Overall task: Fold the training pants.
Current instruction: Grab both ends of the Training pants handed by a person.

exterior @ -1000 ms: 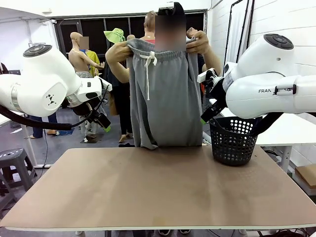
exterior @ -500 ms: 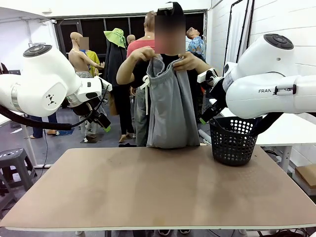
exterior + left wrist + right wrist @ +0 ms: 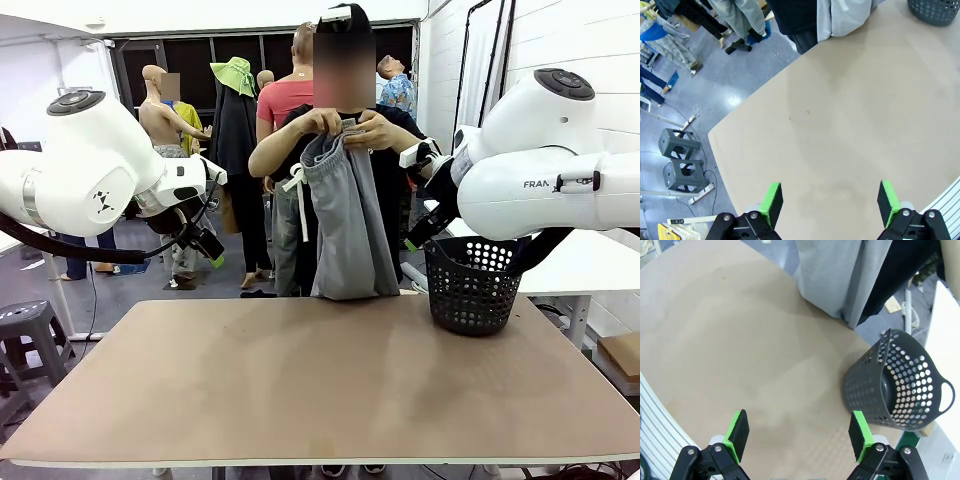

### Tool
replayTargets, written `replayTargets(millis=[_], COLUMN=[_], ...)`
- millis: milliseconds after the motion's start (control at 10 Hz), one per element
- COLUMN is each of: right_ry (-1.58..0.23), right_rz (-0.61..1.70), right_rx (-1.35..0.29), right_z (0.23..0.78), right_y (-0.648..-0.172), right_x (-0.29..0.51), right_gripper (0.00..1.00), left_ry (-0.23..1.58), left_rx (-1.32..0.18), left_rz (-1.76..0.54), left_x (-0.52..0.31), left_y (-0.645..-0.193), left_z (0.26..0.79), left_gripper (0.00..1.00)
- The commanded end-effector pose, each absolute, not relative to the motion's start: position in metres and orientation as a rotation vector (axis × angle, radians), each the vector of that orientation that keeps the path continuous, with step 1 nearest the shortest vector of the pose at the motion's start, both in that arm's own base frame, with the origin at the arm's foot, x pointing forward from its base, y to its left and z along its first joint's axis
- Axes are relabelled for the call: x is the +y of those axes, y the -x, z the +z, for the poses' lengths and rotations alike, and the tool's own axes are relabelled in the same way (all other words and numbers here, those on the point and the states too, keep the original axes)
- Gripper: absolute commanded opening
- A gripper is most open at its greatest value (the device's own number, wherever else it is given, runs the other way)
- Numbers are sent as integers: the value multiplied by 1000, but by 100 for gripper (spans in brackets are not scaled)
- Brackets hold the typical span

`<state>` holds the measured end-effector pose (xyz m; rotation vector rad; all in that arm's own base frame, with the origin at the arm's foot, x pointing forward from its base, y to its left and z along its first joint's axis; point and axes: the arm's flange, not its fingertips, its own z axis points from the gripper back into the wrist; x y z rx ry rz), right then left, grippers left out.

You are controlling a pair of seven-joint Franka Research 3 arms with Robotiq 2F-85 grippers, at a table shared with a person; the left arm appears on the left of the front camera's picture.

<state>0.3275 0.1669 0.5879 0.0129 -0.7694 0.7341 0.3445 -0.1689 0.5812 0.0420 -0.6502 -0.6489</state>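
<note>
1. Person stands at the far side of the table [image 3: 320, 390] with the training pants [image 3: 345, 215] off the table, held up in the air.
2. Person's hands [image 3: 375, 130] are side by side at chest height, pinching the gathered waistband together. The pants hang straight down from there as one narrow doubled-up column of grey.
3. White drawstring [image 3: 297, 185] dangles on the robot's-left side of the waistband.
4. The lower end of the pants hangs right at the table's far edge. I cannot tell whether it touches the tabletop; the wrist views show it overlapping that edge.
5. Left gripper [image 3: 830, 200] hangs high over the left part of the table with its jaws spread wide and nothing between the green pads [image 3: 771, 197]. It is well apart from the pants.
6. Right gripper [image 3: 799, 432] is also up in the air, on the right side, with its jaws spread wide and nothing in them. It sits above the table surface, with the pants farther off.
7. Dark perforated basket [image 3: 470, 285] stands upright on the far-right part of the table, just beside the hanging pants on the robot's right. Contents not readable.
8. Tabletop is plain tan board.
9. Two grey stools [image 3: 677, 160] stand on the floor off the table's left end.
</note>
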Motion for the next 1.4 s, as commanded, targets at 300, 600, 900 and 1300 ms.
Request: replayTargets(millis=[300, 600, 900, 1300], right_ry=[-15, -15, -15, -15], right_rz=[733, 733, 733, 733], right_rx=[-768, -768, -768, -768], right_z=[587, 587, 587, 587], right_y=[-328, -328, -328, -328], right_x=[166, 166, 166, 166], right_gripper=[100, 100, 100, 100], left_ry=[-43, -43, -43, -43], left_rx=[-651, -651, -651, -651], left_rz=[-648, -648, -648, -648], left_x=[-169, -169, -169, -169], left_y=[-345, -345, -345, -345], left_z=[582, 582, 582, 582], left_gripper=[100, 100, 100, 100])
